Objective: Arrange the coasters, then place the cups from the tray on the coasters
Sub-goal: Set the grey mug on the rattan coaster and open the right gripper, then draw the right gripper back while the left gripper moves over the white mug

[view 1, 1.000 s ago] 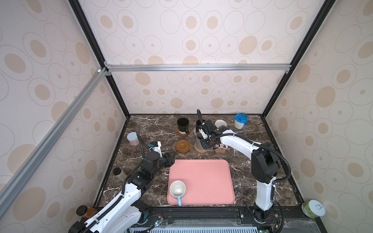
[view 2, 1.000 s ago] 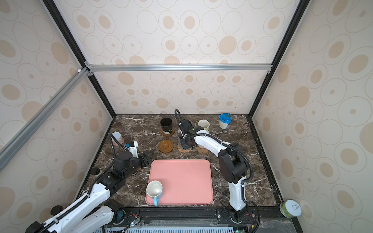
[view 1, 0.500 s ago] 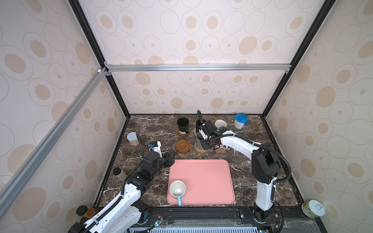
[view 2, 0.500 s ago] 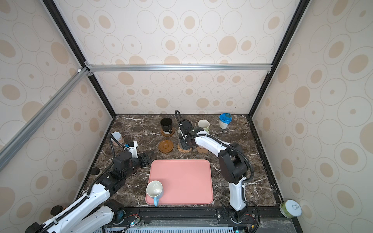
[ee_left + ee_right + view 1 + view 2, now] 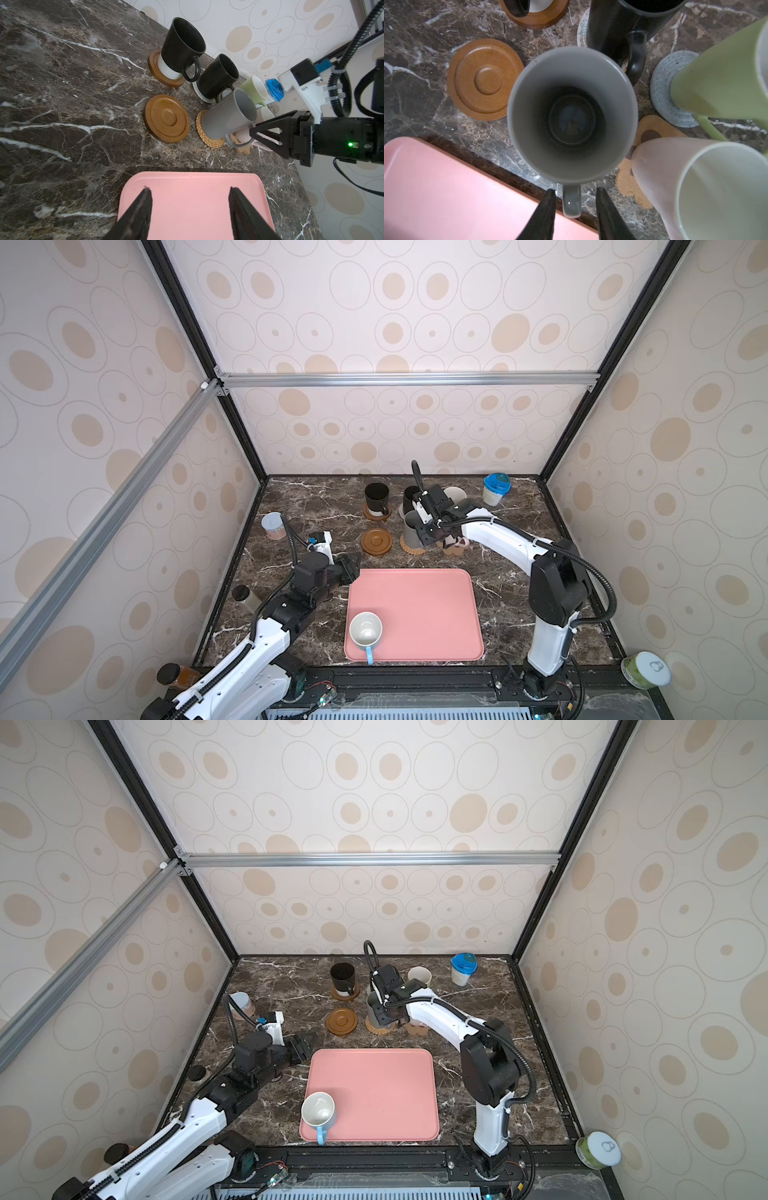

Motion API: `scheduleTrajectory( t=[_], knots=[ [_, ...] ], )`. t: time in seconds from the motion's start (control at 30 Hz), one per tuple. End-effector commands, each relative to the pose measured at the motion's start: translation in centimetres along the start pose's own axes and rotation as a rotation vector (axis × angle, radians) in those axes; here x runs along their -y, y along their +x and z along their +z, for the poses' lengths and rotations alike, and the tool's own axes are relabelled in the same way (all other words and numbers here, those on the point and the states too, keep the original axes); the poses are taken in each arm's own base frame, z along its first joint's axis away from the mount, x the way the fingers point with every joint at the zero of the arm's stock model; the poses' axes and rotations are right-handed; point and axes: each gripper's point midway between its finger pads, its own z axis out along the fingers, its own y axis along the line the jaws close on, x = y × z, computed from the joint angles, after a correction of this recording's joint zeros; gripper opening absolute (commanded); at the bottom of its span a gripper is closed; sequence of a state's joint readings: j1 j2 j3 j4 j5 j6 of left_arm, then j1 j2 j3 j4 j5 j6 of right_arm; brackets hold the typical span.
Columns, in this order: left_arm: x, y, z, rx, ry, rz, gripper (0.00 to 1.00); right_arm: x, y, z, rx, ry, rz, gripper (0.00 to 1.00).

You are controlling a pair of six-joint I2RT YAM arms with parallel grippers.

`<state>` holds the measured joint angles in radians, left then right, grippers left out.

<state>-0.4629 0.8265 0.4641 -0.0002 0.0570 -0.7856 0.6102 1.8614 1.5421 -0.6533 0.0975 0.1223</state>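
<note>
The pink tray (image 5: 415, 605) lay near, holding only the cup with the light blue handle (image 5: 365, 630), near-left. The left gripper (image 5: 189, 188) hung spread, empty, over its far-left corner. The right gripper (image 5: 576, 190) stood parted around the handle of the grey mug (image 5: 571, 116), which sat on the rattan coaster (image 5: 204, 135). Next, probably: withdraw past the crowding pink mug (image 5: 654, 162); the bare brown disc (image 5: 376, 542) awaited the cup.

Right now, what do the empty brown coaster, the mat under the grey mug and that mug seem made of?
Empty brown coaster: probably wood, matte, with fine grain and turned rings.
Mat under the grey mug: woven rattan or similar fibre, tan coiled strands.
Grey mug: likely glazed ceramic, smooth, soft sheen, thick rim.
</note>
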Motion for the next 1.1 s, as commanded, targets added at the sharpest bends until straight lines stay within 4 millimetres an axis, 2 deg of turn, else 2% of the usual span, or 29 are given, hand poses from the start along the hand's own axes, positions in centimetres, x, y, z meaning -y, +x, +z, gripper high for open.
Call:
scheduleTrajectory(
  t=[0.0,0.2,0.43,0.5,0.8,0.93,1.07],
  knots=[
    [0.1,-0.7,-0.4,0.016,-0.014,0.014,0.6,0.4,0.2,-2.2,0.014,-0.002,0.007,0.38],
    [0.1,-0.7,-0.6,0.014,-0.016,0.016,0.6,0.7,0.9,-4.9,0.044,-0.008,0.054,0.41],
    [-0.2,-0.4,-1.2,-0.031,-0.055,0.045,0.6,0.8,3.8,-7.6,0.013,-0.034,0.108,0.42],
    [-0.3,-0.3,-1.5,-0.04,-0.062,0.044,0.6,0.2,4.8,-8.4,-0.001,-0.063,0.127,0.43],
    [-0.1,0.0,-2.4,-0.084,-0.075,0.044,0.57,-1.3,9.2,-10.2,-0.048,-0.1,0.166,0.45],
    [-0.4,0.5,-3.6,-0.16,-0.145,0.06,0.56,-0.9,10.4,-10.8,-0.043,-0.097,0.197,0.46],
    [0.6,1.9,-5.0,-0.242,-0.175,0.081,0.56,-0.9,11.1,-11.4,-0.023,-0.111,0.206,0.46]
  ],
)
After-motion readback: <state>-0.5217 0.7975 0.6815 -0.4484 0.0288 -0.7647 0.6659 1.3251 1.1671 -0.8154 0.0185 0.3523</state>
